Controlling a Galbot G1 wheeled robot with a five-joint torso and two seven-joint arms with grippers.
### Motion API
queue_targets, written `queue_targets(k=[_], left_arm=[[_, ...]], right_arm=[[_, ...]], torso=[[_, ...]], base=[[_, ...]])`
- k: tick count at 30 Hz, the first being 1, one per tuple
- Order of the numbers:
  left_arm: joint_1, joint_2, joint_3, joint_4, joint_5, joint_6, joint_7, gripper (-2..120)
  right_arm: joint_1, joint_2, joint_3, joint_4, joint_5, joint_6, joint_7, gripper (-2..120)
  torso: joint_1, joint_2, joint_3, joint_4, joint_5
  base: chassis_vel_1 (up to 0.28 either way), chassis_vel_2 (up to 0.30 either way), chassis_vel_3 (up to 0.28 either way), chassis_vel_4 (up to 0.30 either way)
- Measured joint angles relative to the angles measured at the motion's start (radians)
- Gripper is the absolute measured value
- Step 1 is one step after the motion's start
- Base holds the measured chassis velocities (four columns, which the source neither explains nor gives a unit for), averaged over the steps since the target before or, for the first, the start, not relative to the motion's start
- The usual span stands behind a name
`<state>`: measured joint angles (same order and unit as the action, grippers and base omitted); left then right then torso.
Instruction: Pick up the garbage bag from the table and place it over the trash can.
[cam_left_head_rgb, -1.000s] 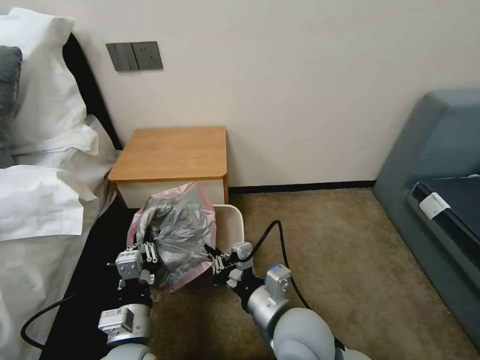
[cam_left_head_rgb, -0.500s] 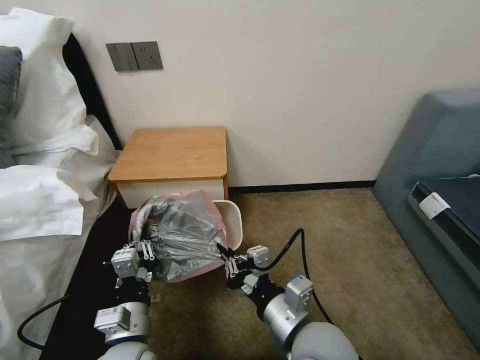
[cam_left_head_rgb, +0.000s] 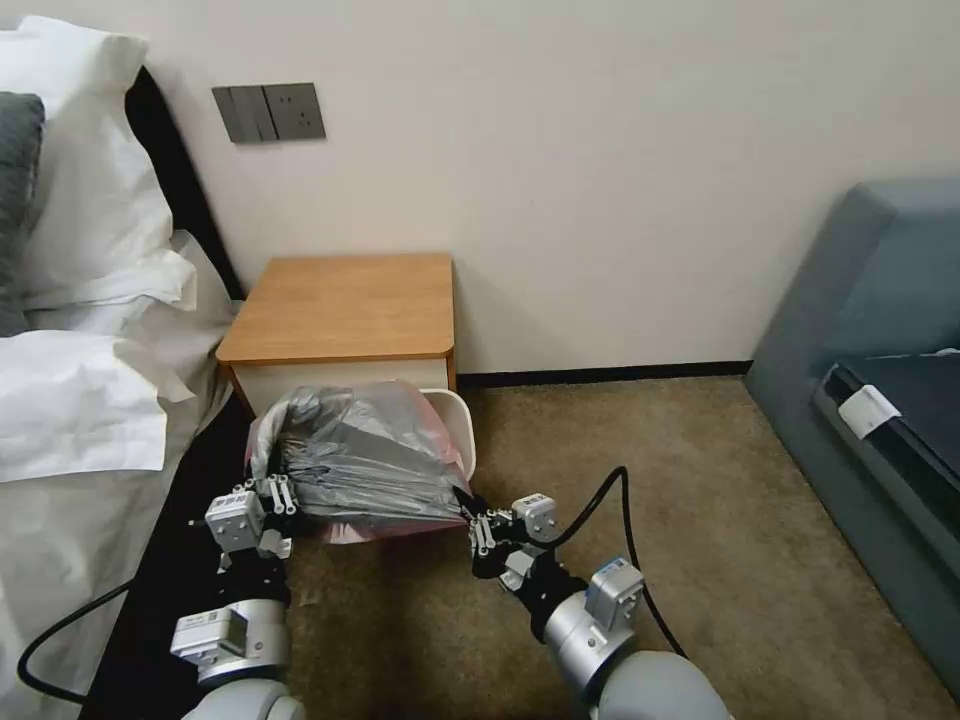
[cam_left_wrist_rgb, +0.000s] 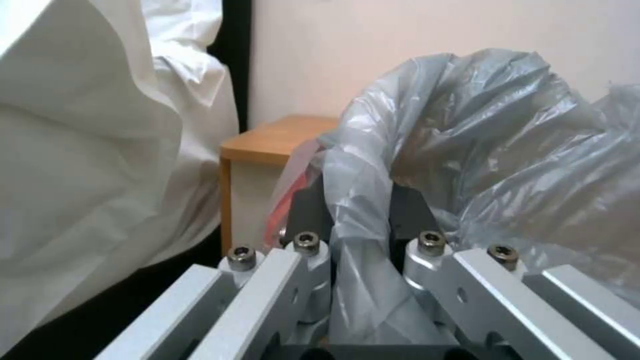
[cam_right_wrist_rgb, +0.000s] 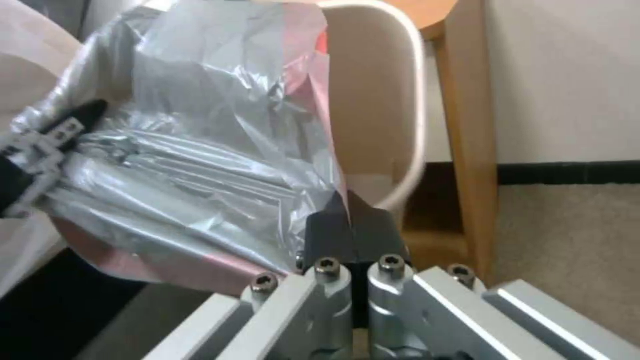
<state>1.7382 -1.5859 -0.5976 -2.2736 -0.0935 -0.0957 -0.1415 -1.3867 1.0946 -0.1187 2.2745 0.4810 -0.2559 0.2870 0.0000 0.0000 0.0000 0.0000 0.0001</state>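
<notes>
Two pincers hold the garbage bag (cam_left_head_rgb: 360, 465) stretched between them, low in front of the worktop (cam_left_head_rgb: 345, 305). The left pincer (cam_left_head_rgb: 272, 496) grips the bag's left end; in the left wrist view a twisted bunch of grey plastic (cam_left_wrist_rgb: 467, 165) runs down between its dark pads (cam_left_wrist_rgb: 308, 205), which are closed on the film with only that bunch keeping them apart. The right pincer (cam_left_head_rgb: 478, 522) grips the bag's right end, and in the right wrist view its two black pads (cam_right_wrist_rgb: 353, 235) are pressed together on a corner of the plastic (cam_right_wrist_rgb: 200, 150), with no gap visible between them.

The bag is pulled taut from side to side, its grey film drawn into long horizontal creases, and its pinkish-red rim shows along the lower edge and at the upper right. It hangs in the air over the near part of the trash can (cam_left_head_rgb: 458, 425), covering most of it; only the can's far right corner and a stretch of its rolled rim stay uncovered, just beside the worktop's white drawer front. In the right wrist view the can's pale inner wall (cam_right_wrist_rgb: 373, 100) stands behind the plastic, and whether the film touches the rim I cannot tell.

The worktop stands against the wall, between the bed (cam_left_head_rgb: 90, 400) with its white linen on the robot's left and the carpet (cam_left_head_rgb: 650, 480). A grey sofa (cam_left_head_rgb: 880, 350) sits well apart at the right.
</notes>
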Motion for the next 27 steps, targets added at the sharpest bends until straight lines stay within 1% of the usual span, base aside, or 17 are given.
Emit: queue_targets(k=[9,11,13,14,17,18,21,22,23,24,25,26,27], left_arm=[[-0.010,0.001,-0.003,-0.008,-0.034,0.012,0.000,9],[-0.014,0.002,-0.005,-0.008,-0.037,0.015,-0.001,9],[-0.016,0.002,-0.005,-0.008,-0.038,0.016,-0.002,9],[-0.018,0.002,-0.008,-0.007,-0.040,0.017,-0.003,9],[-0.021,0.006,-0.015,0.000,-0.045,0.018,-0.006,9],[-0.021,0.006,-0.015,0.000,-0.045,0.018,-0.006,9],[-0.027,0.016,-0.015,0.014,-0.049,0.018,-0.006,9],[-0.027,0.016,-0.015,0.014,-0.049,0.018,-0.006,9],[-0.028,0.018,-0.014,0.017,-0.049,0.018,-0.005,9],[-0.028,0.018,-0.014,0.017,-0.049,0.018,-0.005,9],[-0.028,0.019,-0.011,0.019,-0.049,0.018,-0.002,9],[-0.028,0.019,-0.011,0.019,-0.049,0.018,-0.002,9],[-0.028,0.019,-0.005,0.020,-0.046,0.015,0.002,9]], right_arm=[[-0.024,-0.008,0.039,-0.016,-0.036,0.018,-0.026,0],[-0.037,-0.013,0.050,-0.016,-0.076,0.029,-0.067,0],[-0.039,-0.014,0.052,-0.015,-0.086,0.032,-0.076,0],[-0.048,-0.016,0.057,-0.011,-0.118,0.041,-0.098,0],[-0.085,-0.032,0.076,0.013,-0.195,0.073,-0.137,14],[-0.085,-0.032,0.076,0.013,-0.195,0.073,-0.137,14],[-0.152,-0.068,0.101,0.063,-0.245,0.109,-0.173,28],[-0.152,-0.068,0.101,0.063,-0.245,0.109,-0.173,28],[-0.172,-0.077,0.109,0.079,-0.259,0.123,-0.180,33],[-0.172,-0.077,0.109,0.079,-0.259,0.123,-0.180,33],[-0.182,-0.083,0.123,0.101,-0.270,0.137,-0.189,43],[-0.182,-0.083,0.123,0.101,-0.270,0.137,-0.189,43],[-0.167,-0.081,0.132,0.107,-0.266,0.141,-0.194,48]], torso=[[0.000,0.000,0.000,0.0000,0.0000],[0.000,0.000,0.000,-0.0001,0.0000],[0.000,0.000,0.000,-0.0001,0.0000],[0.000,0.000,0.000,-0.0001,0.0000],[0.000,0.000,0.000,0.0001,0.0000],[0.000,0.000,0.000,0.0001,0.0000],[0.000,0.000,0.000,0.0000,-0.0002],[0.000,0.000,0.000,0.0000,-0.0002],[0.000,0.000,0.000,-0.0002,-0.0002],[0.000,0.000,0.000,-0.0002,-0.0002],[0.000,0.000,0.000,-0.0003,-0.0002],[0.000,0.000,0.000,-0.0003,-0.0002],[0.000,0.000,0.000,-0.0001,-0.0001]], base=[[0.000,0.000,0.000,0.000],[0.000,0.000,0.000,0.000],[0.000,0.000,0.000,0.000],[0.000,0.000,0.000,0.000],[0.000,0.000,0.000,0.000],[0.000,0.000,0.000,0.000],[0.000,0.000,0.000,0.000],[0.000,0.000,0.000,0.000],[0.000,0.000,0.000,0.000],[0.000,0.000,0.000,0.000],[0.000,0.000,0.000,0.000],[0.000,0.000,0.000,0.000],[0.000,0.000,0.000,0.000]])
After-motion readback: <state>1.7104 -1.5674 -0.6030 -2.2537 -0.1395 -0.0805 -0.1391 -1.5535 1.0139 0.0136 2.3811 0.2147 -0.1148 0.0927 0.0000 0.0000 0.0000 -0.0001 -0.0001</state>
